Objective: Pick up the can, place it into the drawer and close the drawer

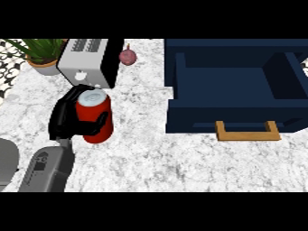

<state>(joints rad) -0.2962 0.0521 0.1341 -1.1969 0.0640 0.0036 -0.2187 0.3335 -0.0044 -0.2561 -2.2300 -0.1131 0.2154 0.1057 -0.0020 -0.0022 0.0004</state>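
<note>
Marbled tabletop (183, 158), navy drawer (240, 85) pulled open at right, wooden handle (247, 131) facing front. Left robot hand (73, 118) curled round red can (96, 118): upright, long axis vertical, silver top up, just before toaster (89, 61), well apart from drawer.

A white-and-grey marbled table (183, 158) carries a red can (96, 118) with a silver top standing upright left of centre. Just behind the can sits a silver toaster (84, 62), flanked on the left by a potted plant (41, 54) and on the right by a small purplish-red fruit or vegetable (128, 56). A dark blue drawer unit (243, 85) with a wooden handle (247, 131) stands pulled open at the right.
</note>
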